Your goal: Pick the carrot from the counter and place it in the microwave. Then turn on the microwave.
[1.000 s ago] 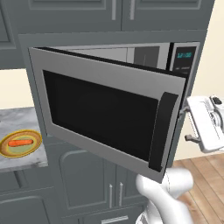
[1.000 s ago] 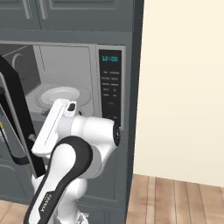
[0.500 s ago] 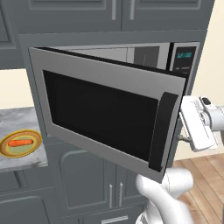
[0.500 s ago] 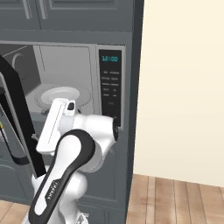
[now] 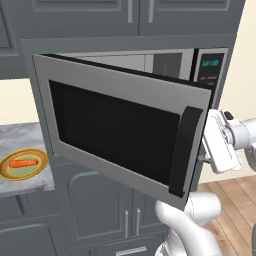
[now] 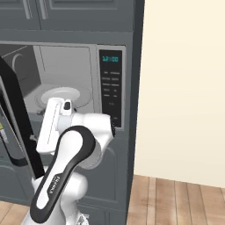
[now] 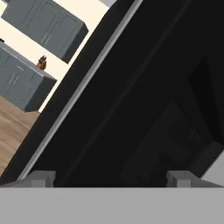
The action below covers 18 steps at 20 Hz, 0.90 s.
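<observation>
Orange carrot on plate; microwave door ajar.

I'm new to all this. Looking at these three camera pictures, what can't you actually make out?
- Gripper: in the left base view the microwave door hides its fingers.
- Microwave interior: the arm and door cover part of it in the right base view.
- Keypad: labels too small to read.
- Carrot on the plate: tiny, detail unclear; the counter is cut off by the left edge.
- Hand view: dark door glass, little discernible.
</observation>
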Motion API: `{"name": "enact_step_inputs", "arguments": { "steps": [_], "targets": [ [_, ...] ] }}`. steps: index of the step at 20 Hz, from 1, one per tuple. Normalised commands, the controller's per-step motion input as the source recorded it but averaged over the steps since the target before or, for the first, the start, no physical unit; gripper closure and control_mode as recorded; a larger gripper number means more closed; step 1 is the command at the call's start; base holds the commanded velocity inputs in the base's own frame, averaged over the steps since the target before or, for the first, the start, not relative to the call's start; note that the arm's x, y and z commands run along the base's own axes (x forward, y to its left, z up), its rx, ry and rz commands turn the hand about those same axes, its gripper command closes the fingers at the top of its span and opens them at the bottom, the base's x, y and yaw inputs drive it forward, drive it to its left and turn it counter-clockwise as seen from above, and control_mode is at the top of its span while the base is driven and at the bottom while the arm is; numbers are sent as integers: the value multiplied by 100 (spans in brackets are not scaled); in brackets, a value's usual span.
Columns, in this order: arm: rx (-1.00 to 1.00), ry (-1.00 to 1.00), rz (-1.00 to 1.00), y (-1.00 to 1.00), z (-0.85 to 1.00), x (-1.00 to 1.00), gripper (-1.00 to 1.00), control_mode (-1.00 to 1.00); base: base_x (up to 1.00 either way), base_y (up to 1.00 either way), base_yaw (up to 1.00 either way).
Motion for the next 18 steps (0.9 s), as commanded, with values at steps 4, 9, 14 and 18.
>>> {"name": "enact_step_inputs", "arguments": {
  "steps": [4, 9, 14, 18],
  "targets": [
    [0, -6, 6, 16, 0, 0, -100, -100, 0, 0, 0],
    [-1, -9, 8, 33, -7, -2, -100, -100, 0, 0, 0],
    [-2, -10, 9, 38, -9, -7, -100, -100, 0, 0, 0],
    [0, -12, 6, 34, -4, -5, -100, -100, 0, 0, 0]
  ]
}}
